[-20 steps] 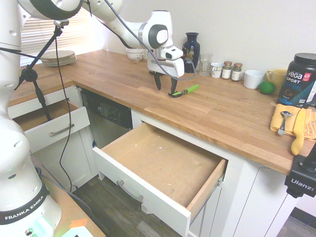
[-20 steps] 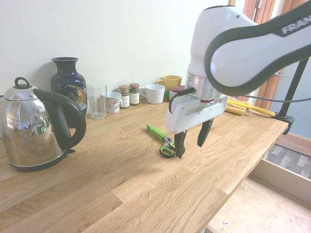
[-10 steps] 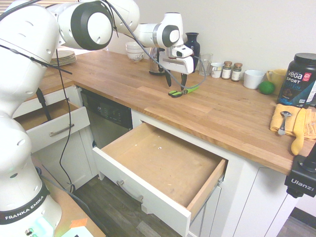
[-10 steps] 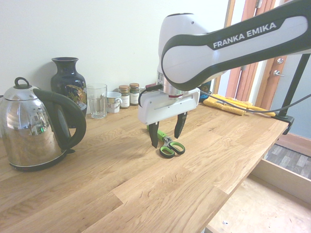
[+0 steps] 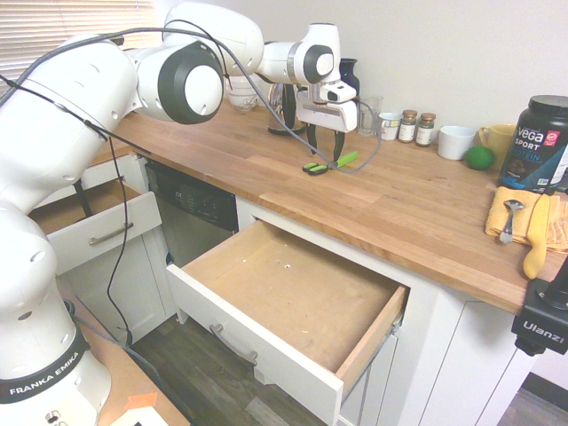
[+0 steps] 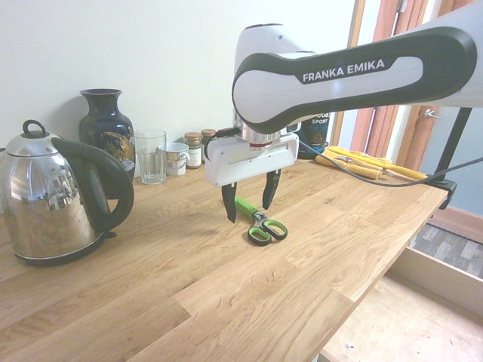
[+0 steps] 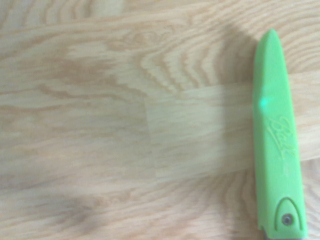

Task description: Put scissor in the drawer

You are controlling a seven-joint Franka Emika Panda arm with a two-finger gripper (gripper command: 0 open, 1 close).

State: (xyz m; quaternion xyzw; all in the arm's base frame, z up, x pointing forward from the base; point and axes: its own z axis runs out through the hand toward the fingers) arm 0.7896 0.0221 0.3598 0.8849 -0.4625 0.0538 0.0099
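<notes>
The scissor (image 5: pixel 325 164) lies flat on the wooden counter, its lime-green handles (image 6: pixel 268 230) toward the counter's front edge. Its green blade cover (image 6: pixel 243 204) points toward the back wall. My gripper (image 5: pixel 325 148) hangs open just above the blade end, one finger on each side of the cover (image 6: pixel 248 209), and touches nothing. The blade cover (image 7: pixel 277 150) fills the wrist view's right side, with bare wood beside it. The drawer (image 5: pixel 253 342) stands pulled out below the counter, and its light-wood interior is bare.
Along the back wall stand a kettle (image 6: pixel 60 200), a dark vase (image 6: pixel 107 128), a glass (image 6: pixel 151 156), spice jars (image 5: pixel 417 127) and a white mug (image 5: pixel 456 141). A narrower drawer (image 5: pixel 98 229) is open at the left. A black tub (image 5: pixel 537 142) and a yellow cloth (image 5: pixel 524 217) sit at the right.
My gripper has swung from beside the scissor's handles to over its blade cover, still open. The scissor has not moved.
</notes>
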